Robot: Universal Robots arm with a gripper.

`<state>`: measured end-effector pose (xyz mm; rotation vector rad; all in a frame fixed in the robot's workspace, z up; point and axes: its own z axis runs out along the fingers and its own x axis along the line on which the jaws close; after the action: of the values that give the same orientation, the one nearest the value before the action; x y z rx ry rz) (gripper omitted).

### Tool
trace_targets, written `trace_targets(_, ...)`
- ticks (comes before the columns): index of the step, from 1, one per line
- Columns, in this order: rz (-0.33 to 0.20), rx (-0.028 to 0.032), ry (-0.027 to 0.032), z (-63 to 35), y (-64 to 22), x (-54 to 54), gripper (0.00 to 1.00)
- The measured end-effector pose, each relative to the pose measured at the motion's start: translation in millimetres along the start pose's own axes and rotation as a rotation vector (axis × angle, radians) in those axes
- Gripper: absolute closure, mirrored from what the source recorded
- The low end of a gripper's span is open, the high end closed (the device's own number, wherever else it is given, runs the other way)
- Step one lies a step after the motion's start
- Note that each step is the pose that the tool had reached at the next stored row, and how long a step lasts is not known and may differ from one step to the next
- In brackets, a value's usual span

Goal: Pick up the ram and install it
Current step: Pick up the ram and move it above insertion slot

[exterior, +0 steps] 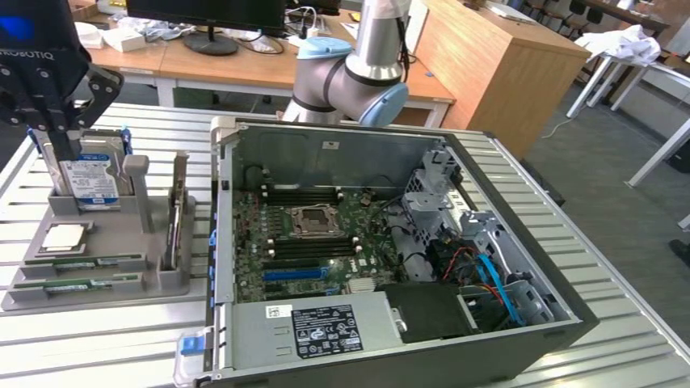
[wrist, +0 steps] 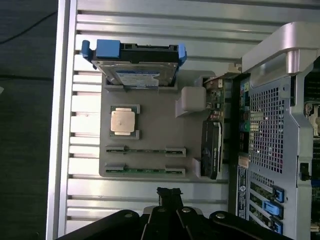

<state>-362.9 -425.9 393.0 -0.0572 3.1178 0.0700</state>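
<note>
You're right at the start here, I'd say: the approach, with no pick made yet. Nearest the exterior camera is one open PC case (exterior: 410,267). Its black memory slots (exterior: 310,242) are too small for me to count.

On the exterior view's left, one grey tray (exterior: 108,303) sits on the slatted surface (exterior: 97,347). The ram is at the tray's near end, two sticks standing on edge and side by side in their cradles: the front ram stick (exterior: 76,284) and the rear ram stick (exterior: 81,261). Going back from there you've got one CPU (exterior: 63,236), one expansion card (exterior: 176,218) standing on edge, and one hard drive (exterior: 92,182) upright at the far end.

The single end effector (exterior: 67,149) hangs above the tray, fingers pressed together on nothing. My read is that a grab calls for spreading them first, then coming down square over one stick and pinching across its thin faces.
</note>
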Motion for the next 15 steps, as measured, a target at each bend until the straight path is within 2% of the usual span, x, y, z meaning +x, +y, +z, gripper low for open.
trace_targets(15,-0.256,-0.0056,0.0114,0.1,0.0,0.0,0.90)
